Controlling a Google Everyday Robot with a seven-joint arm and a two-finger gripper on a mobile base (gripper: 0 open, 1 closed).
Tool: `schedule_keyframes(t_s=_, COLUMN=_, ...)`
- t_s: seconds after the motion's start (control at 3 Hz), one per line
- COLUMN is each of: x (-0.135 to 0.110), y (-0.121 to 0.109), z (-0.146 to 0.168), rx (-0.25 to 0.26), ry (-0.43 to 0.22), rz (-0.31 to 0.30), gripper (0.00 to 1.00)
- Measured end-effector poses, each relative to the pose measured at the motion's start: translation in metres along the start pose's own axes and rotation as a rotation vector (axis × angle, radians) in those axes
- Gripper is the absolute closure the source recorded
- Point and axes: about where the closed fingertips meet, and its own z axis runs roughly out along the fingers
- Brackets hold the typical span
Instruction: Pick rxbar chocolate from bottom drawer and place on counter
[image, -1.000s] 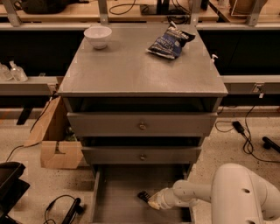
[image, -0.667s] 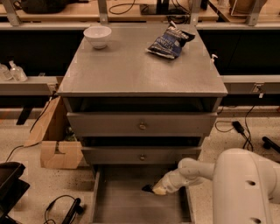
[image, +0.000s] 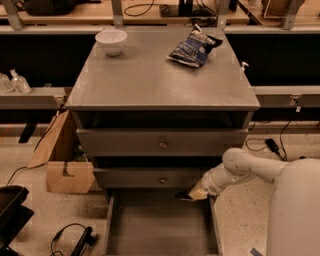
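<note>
gripper: gripper hung well below the counter, out in front of its right part and just ahead of the lower drawer front.
grip: jaws were pinched nearly closed on a small dark flat thing at the tip; I judged it to be the rxbar chocolate.
bar position: clear of the floor of the bottom drawer, which stuck out below and ahead of the counter. No other bar showed on that floor.
step: judged as the lift-out, with transfer up to the counter left to do.
lift path: best to rise directly, in front of the counter. Going straight up would have cleared the two drawer fronts and the counter's front lip.
grip care: the hold looked like a tip pinch on a thin wrapper. Slow wrist moves and a level bar would have cut the slip risk.
drop zone: the front and middle of the counter were bare. bowl sat at the counter's back left, chip bag at its back right, so front centre was the safe target.
release: lower to near contact before opening, rather than drop from height.
</note>
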Motion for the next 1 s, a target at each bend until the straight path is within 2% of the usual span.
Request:
schedule_keyframes(t_s=0.33, x=-0.016, y=0.000, z=-0.070, rx=0.026, ry=0.005, rz=0.013, gripper=1.00)
schedule_keyframes(t_s=0.67, x=-0.034, y=-0.002, z=-0.142, rx=0.084, ry=-0.014, rz=0.049, gripper=1.00)
schedule_keyframes(t_s=1.0, x=-0.035, y=-0.002, z=-0.142, rx=0.084, ry=-0.014, rz=0.049, gripper=1.00)
